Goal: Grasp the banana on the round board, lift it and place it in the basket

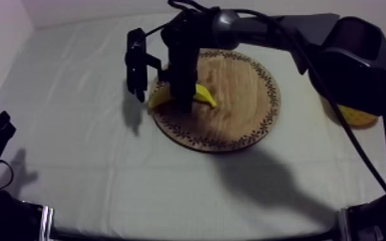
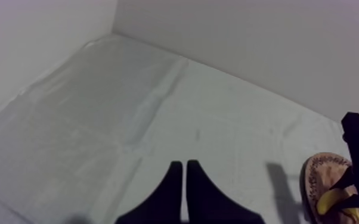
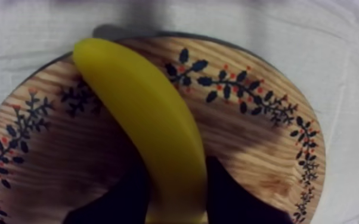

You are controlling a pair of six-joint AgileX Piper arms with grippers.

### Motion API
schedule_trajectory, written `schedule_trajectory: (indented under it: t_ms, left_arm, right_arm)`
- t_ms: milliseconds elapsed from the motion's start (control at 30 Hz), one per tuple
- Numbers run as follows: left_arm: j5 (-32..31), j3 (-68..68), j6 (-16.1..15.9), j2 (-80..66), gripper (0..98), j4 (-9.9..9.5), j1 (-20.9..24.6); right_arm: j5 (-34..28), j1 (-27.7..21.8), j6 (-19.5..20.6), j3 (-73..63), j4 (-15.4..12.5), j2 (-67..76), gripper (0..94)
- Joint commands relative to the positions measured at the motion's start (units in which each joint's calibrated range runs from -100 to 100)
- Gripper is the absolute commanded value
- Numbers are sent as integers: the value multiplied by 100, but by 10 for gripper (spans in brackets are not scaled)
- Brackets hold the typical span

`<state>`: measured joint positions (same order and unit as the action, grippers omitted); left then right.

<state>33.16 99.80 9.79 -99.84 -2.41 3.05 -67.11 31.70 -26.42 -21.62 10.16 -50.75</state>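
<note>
Plainly, right tool (image 3: 176, 174) clamps the smooth, curved yellow banana (image 3: 139, 100); left tool (image 2: 183, 167) lies together.

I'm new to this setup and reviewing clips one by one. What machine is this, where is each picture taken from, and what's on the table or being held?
This is a robot with two arms at a cloth-covered table. Each arm ends in an end effector, a clamp with two black fingers. The top view looks down from above the table. Each wrist view comes from a camera riding on one arm. On the table lie a round wooden board with a banana at its edge, and a yellow basket at the right side. The right end effector is down over the board, shut on the banana, which appears to rest on the wood. The left end effector sits at its own side, shut on nothing.
</note>
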Motion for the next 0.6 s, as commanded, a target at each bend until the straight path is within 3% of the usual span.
schedule_trajectory:
  t_ms: [0,567]
  left_arm:
    - [-1,-2,1,2,1,-1,2]
    - [-1,-2,1,2,1,-1,2]
  right_arm:
    - [45,14,28,19,11,20,197]
    - [-569,31,24,-45,-44,1553,189]
